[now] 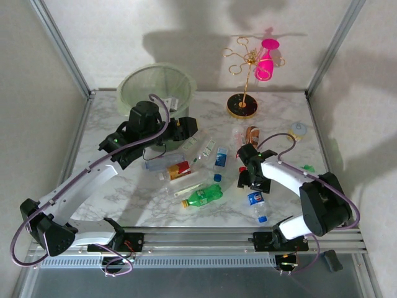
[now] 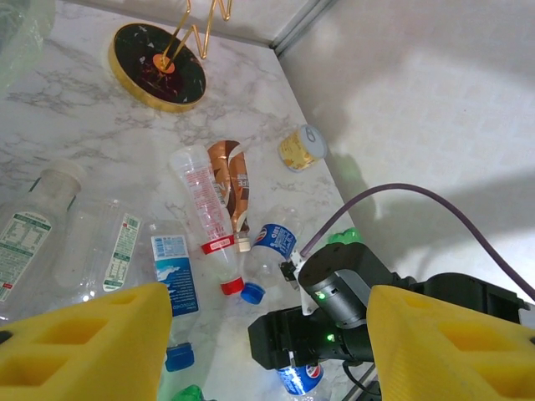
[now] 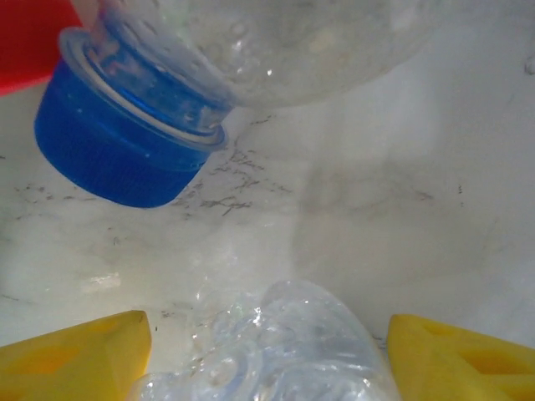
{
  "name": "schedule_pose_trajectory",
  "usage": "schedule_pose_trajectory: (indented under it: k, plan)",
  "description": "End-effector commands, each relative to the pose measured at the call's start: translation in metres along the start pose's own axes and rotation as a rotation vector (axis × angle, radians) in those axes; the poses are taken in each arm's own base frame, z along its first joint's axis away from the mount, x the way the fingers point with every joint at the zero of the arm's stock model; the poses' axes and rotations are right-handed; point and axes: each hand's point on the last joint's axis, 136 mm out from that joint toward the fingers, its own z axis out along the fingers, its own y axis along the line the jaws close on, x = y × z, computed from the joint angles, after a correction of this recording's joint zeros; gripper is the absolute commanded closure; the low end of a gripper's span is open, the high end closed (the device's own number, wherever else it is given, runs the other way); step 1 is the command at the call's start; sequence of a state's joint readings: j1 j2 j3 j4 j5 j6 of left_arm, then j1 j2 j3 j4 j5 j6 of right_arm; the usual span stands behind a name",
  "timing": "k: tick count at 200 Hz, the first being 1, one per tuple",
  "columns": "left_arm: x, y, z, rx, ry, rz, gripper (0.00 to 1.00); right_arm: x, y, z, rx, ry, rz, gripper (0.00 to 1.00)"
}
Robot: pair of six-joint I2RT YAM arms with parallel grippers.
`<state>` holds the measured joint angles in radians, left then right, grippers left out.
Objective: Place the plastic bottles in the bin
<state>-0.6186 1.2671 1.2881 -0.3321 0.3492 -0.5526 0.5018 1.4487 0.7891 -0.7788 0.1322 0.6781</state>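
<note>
At the far left corner of the counter (image 1: 149, 208), bin (image 1: 156, 87), upright, wide rim up. Just on its near side, left tool (image 2: 266, 334) above the counter, yellow pads (image 2: 84, 342) standing wide with nothing between them.

Across the middle of the counter, bottles (image 1: 220, 158) lying on their sides, crowded close:
- Toward the left edge, clear bottle (image 1: 162, 162) with a red-label bottle (image 1: 180, 169) touching it.
- Closer to the near edge, green bottle (image 1: 203, 195).
- Toward the far edge, long bottle (image 2: 205, 196) with a red cap (image 2: 231, 286) and a brown-wrapped one (image 2: 230, 175) touching it.

Right of the middle, right tool (image 3: 267, 359) low over the counter, one yellow pad on either side of the clear body of a Pepsi bottle (image 1: 256, 203). Pads close to the plastic, but cannot tell whether pressed onto it or merely astride. Just past the tips, second Pepsi bottle (image 2: 272, 241), its blue cap (image 3: 117, 150) next to the red cap.

Near the far edge, right of the middle, wire stand (image 1: 243, 105) on a round black base, pink goblet (image 1: 265, 62) hung upside down from it. Near the right edge, tan cup (image 1: 298, 130), apart from the bottles
</note>
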Motion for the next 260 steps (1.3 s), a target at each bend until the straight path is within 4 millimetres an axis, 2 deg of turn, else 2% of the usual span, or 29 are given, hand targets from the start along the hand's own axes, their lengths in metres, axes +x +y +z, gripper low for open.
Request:
schedule_pose_trajectory:
  k: [1, 60, 83, 111, 143, 170, 182, 194, 230, 260]
  plan:
    - [-0.005, -0.013, -0.002, 0.047, -0.012, 0.026, 0.38, 0.007, -0.008, -0.002, 0.030, 0.009, 0.024, 0.38]
    - [-0.004, -0.011, 0.002, 0.041, -0.002, 0.020, 0.38, 0.001, -0.011, -0.015, -0.001, -0.024, 0.080, 0.43]
    - [-0.003, -0.009, 0.004, 0.032, 0.001, 0.012, 0.38, -0.012, -0.008, -0.033, -0.049, -0.054, 0.107, 0.44]
    - [0.002, -0.014, 0.008, 0.038, 0.021, 0.023, 0.36, -0.049, 0.012, -0.092, -0.186, -0.173, 0.107, 0.44]
    - [0.011, -0.040, 0.012, 0.078, 0.060, 0.113, 0.32, -0.090, 0.050, -0.187, -0.436, -0.328, 0.061, 0.44]
    - [0.016, -0.067, 0.012, 0.115, 0.087, 0.219, 0.29, -0.106, 0.090, -0.273, -0.717, -0.410, -0.005, 0.45]
    - [0.015, -0.079, 0.011, 0.137, 0.086, 0.252, 0.29, -0.110, 0.102, -0.313, -0.834, -0.461, -0.027, 0.45]
    - [0.015, -0.089, 0.008, 0.165, 0.074, 0.274, 0.28, -0.112, 0.109, -0.343, -0.927, -0.501, -0.039, 0.45]
    - [0.008, -0.105, 0.006, 0.211, 0.022, 0.304, 0.29, -0.099, 0.126, -0.401, -1.183, -0.542, -0.117, 0.47]
    - [0.009, -0.127, 0.008, 0.304, 0.002, 0.325, 0.29, -0.086, 0.134, -0.428, -1.325, -0.522, -0.175, 0.47]
